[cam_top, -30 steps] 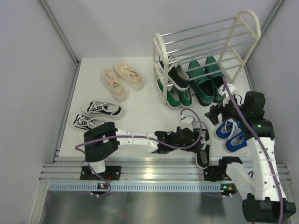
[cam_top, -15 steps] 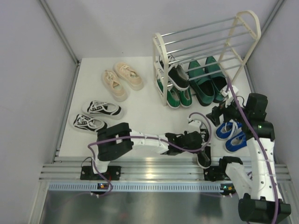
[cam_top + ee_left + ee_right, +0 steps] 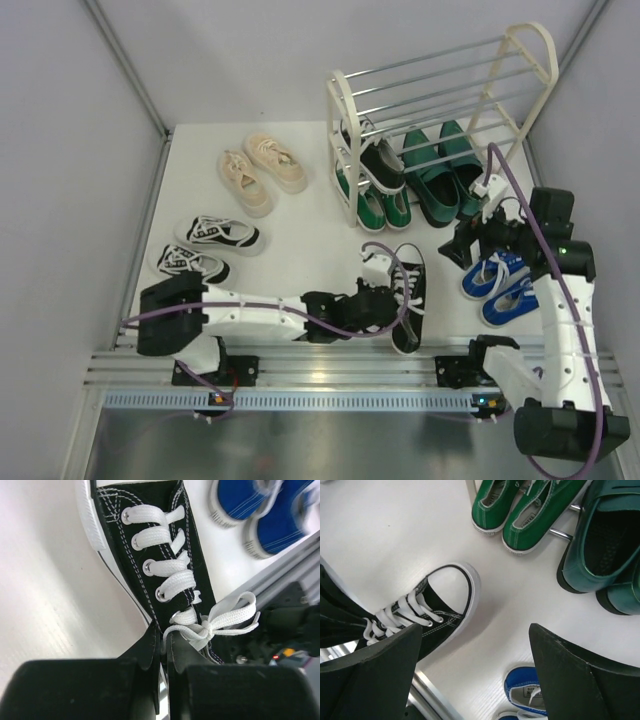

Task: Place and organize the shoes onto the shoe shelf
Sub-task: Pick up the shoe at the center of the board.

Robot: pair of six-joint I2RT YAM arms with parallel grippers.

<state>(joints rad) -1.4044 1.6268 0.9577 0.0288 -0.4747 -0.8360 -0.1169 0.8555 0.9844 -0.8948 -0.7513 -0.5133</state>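
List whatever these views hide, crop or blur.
- Left wrist: the black sneaker heel, hidden behind the left gripper fingers.
- Left wrist: the blue sneakers, blurred and cut off by the top edge.
- Right wrist: the dark green loafers, cut off by the right edge.
- Right wrist: the insole print in the green canvas sneakers, too small to read.
- Top external: shoes on the shoe shelf, partly crossed by its rods.

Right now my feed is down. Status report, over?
Left fingers shut on black sneaker. Right fingers open near blue sneakers. Shoe shelf's lowest tier holds green sneakers, loafers.
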